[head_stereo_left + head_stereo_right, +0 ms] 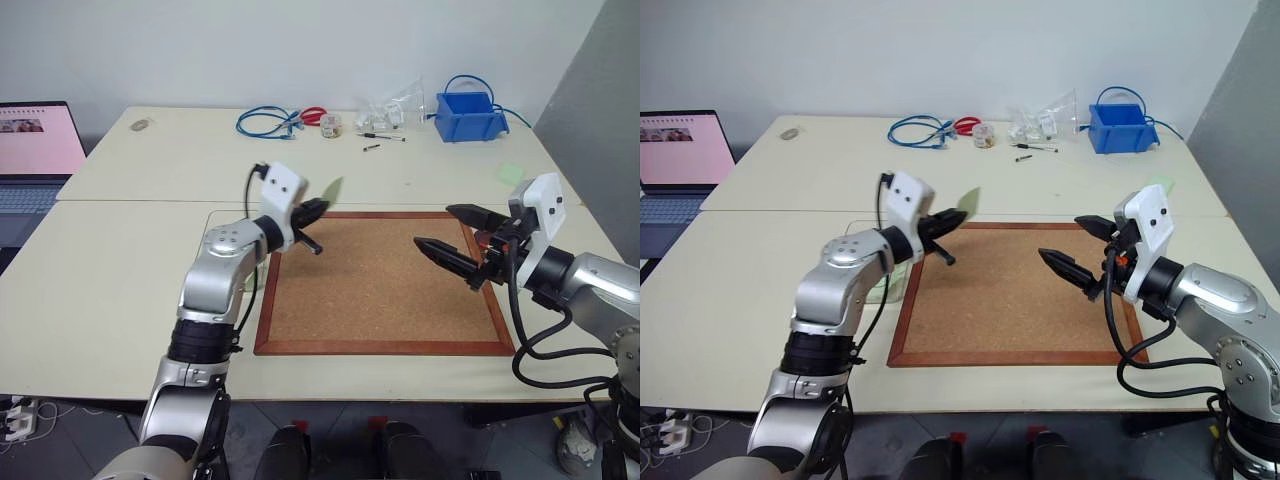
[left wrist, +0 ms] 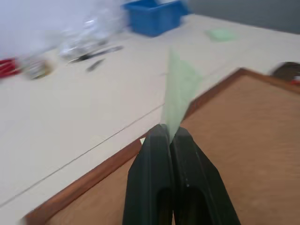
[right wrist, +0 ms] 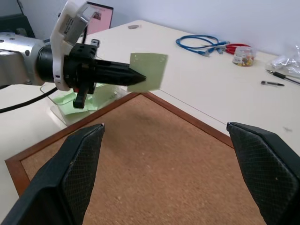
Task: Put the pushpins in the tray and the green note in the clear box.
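Green note pinched in your left gripper, lifted over the cork board

Your green note (image 3: 149,70) sits centre-left of the head view, clamped by one edge in the closed left gripper (image 1: 318,208), above the cork board (image 1: 385,290). The clear box (image 3: 77,104) rests at the board's left edge, below that arm. At right, your right gripper (image 1: 442,232) stands wide apart, holding nothing, tray (image 2: 287,71) beside it

Thin matt paper green note (image 3: 149,70), rough cork board (image 1: 385,280) in smooth wood frame, glossy blue plastic bin (image 1: 470,116)
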Controlling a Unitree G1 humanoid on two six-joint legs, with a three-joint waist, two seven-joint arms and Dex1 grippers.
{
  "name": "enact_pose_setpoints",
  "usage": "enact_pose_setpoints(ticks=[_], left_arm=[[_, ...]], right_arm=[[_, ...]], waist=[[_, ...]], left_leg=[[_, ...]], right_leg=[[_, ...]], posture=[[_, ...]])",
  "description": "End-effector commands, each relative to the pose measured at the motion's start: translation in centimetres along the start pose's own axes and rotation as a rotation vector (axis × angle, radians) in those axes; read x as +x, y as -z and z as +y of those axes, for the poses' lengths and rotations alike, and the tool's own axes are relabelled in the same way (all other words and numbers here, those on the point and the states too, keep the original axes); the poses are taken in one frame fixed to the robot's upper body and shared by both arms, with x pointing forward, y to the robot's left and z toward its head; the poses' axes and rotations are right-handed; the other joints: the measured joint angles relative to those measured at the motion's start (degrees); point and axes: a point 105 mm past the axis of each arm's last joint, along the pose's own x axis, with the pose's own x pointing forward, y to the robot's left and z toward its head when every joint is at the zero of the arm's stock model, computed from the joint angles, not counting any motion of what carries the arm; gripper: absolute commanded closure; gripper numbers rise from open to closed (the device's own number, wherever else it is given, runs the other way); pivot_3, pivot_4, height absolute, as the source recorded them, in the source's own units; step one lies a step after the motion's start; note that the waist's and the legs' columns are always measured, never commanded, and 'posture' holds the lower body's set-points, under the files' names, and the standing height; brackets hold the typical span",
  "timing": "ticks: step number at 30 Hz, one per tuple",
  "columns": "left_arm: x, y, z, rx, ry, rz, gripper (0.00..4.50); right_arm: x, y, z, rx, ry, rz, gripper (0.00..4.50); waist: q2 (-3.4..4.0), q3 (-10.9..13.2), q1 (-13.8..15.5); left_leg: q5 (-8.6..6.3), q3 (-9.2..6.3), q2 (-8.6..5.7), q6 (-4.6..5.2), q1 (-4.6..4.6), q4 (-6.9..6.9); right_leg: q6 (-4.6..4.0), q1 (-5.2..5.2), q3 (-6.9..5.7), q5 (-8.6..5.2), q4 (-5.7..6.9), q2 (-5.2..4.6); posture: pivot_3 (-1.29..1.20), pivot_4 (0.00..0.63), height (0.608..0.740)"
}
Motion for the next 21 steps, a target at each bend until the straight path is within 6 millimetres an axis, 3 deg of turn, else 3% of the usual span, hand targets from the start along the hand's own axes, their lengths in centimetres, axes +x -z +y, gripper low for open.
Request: enact_pose_setpoints(ticks=[1, 7, 16, 21], left_arm=[[-3.0, -1.0, 3.7, 0.030, -0.281, -0.029, 4.50], [-5.2, 1.1, 6.3, -0.038, -0.455, 0.019, 4.50], [-6.2, 4.2, 6.9, -0.159, -0.526, 0.068, 4.50], [-6.8, 5.6, 6.0, -0.231, -0.537, 0.101, 4.50]], right_arm=[[0.3, -0.9, 0.8, -0.017, -0.010, -0.044, 0.07], [0.9, -1.1, 0.8, -0.002, -0.025, -0.058, 0.07], [1.4, -1.3, 0.9, 0.001, -0.050, -0.065, 0.07], [1.0, -1.6, 0.4, -0.009, -0.037, -0.058, 0.07]], waist=[[0.00, 0.0, 0.3], [-0.02, 0.0, 0.5], [-0.06, 0.0, 0.5], [-0.07, 0.0, 0.5]], left_leg=[[0.00, 0.00, 0.00, 0.00, 0.00, 0.00], [0.00, 0.02, 0.00, 0.00, 0.00, 0.00], [0.00, 0.03, -0.02, -0.01, 0.00, -0.02], [0.00, 0.04, -0.02, -0.01, 0.00, -0.02]], right_leg=[[0.00, 0.00, 0.01, 0.00, -0.01, -0.01], [0.00, 0.00, 0.00, 0.00, -0.01, -0.03], [0.00, 0.00, -0.02, 0.00, -0.03, -0.02], [0.00, 0.00, -0.01, 0.00, -0.03, -0.02]], posture=[[0.00, 0.150, 0.740], [0.00, 0.150, 0.740], [0.00, 0.150, 0.740], [0.00, 0.150, 0.740]])
